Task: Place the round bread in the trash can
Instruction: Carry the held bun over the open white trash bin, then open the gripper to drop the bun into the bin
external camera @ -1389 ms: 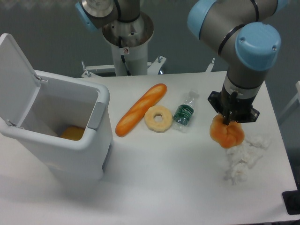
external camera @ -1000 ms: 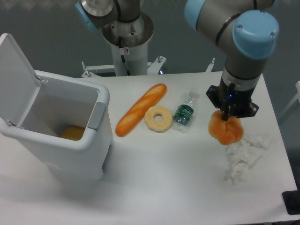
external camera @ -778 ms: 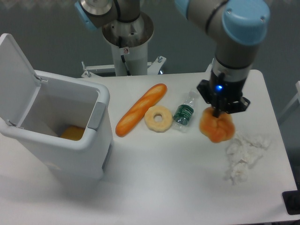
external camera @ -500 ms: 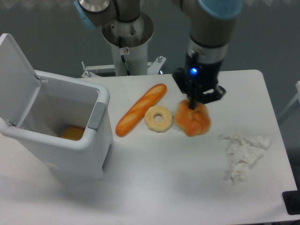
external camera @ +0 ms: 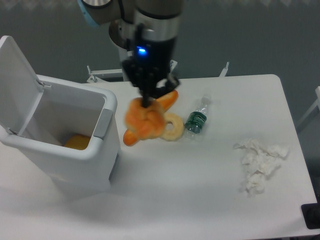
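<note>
My gripper (external camera: 146, 102) is shut on the round bread (external camera: 144, 121), an orange-golden knotted bun. It hangs in the air, blurred by motion, just right of the trash can (external camera: 102, 142). The trash can is a white bin at the left with its flip lid (external camera: 16, 82) open and standing up. An orange thing (external camera: 77, 142) lies at its bottom. The bun hides most of the baguette behind it.
A long orange baguette (external camera: 169, 98) and a pale ring-shaped bread (external camera: 173, 128) lie mid-table. A small green-labelled bottle (external camera: 197, 120) lies right of them. Crumpled white tissue (external camera: 259, 162) sits at the right. The arm's base post (external camera: 134, 50) stands at the back.
The gripper has carried the round bread up off the right side of the table and leftward, past the bottle and ring bread, to beside the trash can.
</note>
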Action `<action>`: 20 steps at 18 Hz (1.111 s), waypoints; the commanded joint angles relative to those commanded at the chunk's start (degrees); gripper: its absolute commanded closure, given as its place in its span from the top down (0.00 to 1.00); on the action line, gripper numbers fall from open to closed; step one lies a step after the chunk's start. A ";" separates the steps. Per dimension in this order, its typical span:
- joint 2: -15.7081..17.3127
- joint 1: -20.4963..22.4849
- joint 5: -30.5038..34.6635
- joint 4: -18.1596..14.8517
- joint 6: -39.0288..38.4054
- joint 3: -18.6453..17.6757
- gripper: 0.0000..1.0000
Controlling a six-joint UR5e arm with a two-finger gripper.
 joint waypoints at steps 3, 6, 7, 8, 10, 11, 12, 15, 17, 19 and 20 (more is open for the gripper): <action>0.35 -2.82 0.18 -0.18 -0.18 -1.22 0.00; 2.19 -4.57 0.09 -0.35 -0.10 -3.51 0.00; 2.46 -5.36 0.09 -0.44 -0.01 -3.95 0.00; 2.55 -6.24 0.09 -0.44 0.08 -4.22 0.06; 2.90 -6.95 -0.61 -0.18 0.26 -4.13 0.38; 2.90 -6.95 -1.83 0.00 0.17 -4.13 0.56; 2.81 -6.87 -2.98 0.17 -0.01 -4.13 0.79; 2.72 -6.17 -3.95 1.32 -0.53 -4.39 1.00; 2.81 -4.85 -3.95 1.32 -2.02 -4.57 1.00; 2.81 -1.61 -3.87 2.80 -1.59 -4.75 1.00; 2.73 0.49 -3.78 4.64 -1.42 -5.09 1.00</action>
